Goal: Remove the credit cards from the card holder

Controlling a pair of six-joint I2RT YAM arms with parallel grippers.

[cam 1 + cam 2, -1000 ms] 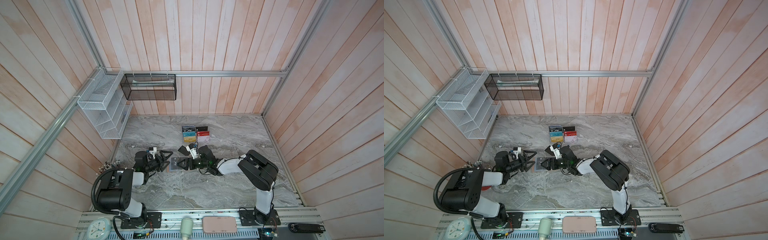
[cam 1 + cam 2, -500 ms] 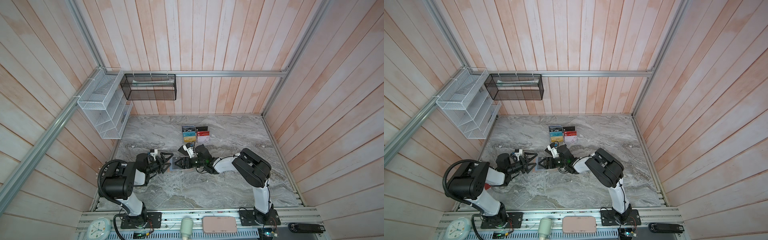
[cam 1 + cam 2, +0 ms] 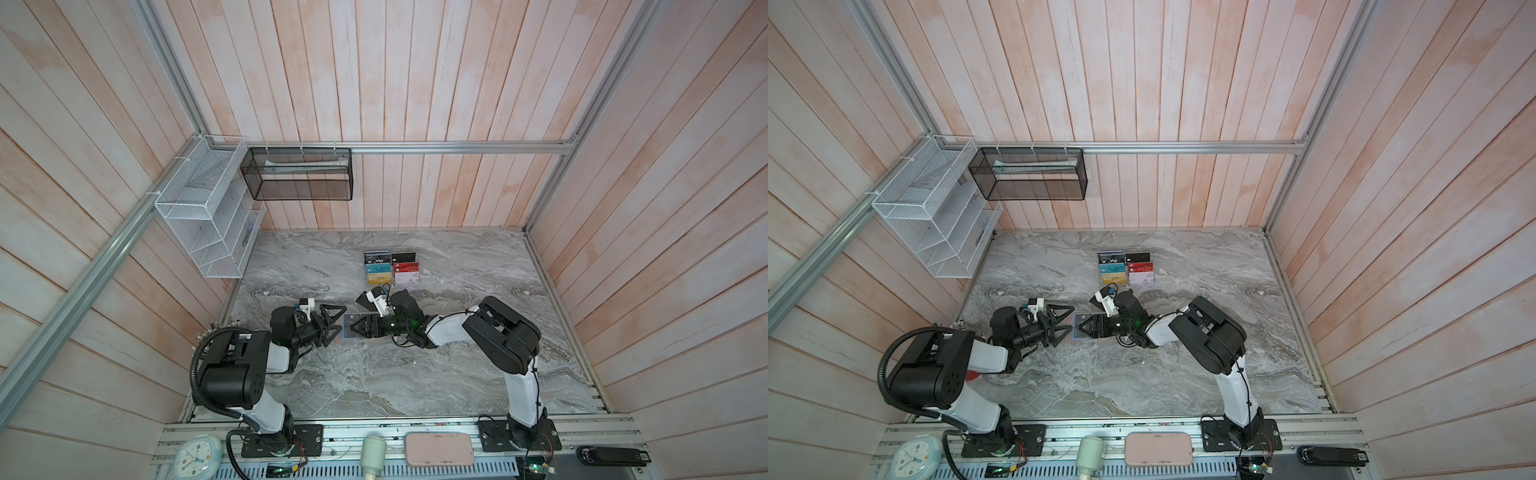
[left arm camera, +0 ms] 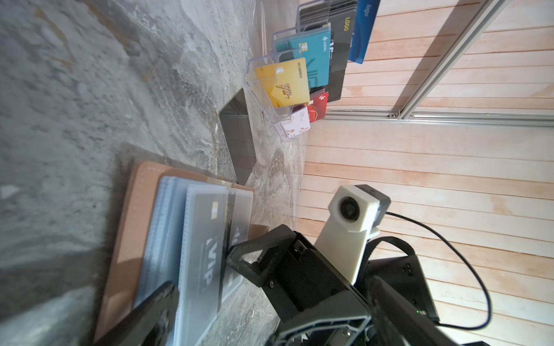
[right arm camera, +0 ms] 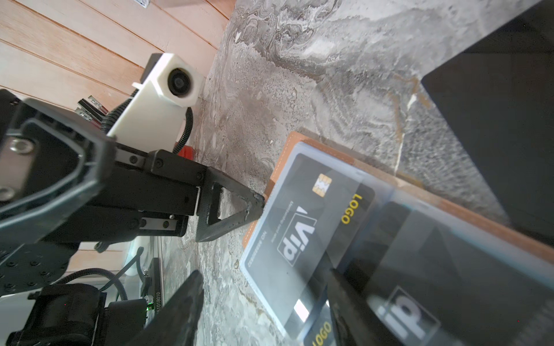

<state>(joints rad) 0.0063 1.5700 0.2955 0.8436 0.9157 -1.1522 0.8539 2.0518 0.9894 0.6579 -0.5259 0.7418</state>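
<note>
Black Vip card (image 5: 299, 227) seen still sleeved in the open tan holder (image 4: 129, 227) on the worktop (image 3: 374, 374), left hand (image 3: 338, 322) spread wide at its edge, right hand (image 3: 354, 326) newly narrowing over the card, clamp unclear, so removal just starting.

The black Vip-lettered credit card (image 5: 299, 227) sat sleeved in the tan leather-look card holder (image 5: 280, 163). The left gripper (image 5: 229, 236), spread wide, had a fingertip (image 5: 254, 202) right at its edge.
</note>
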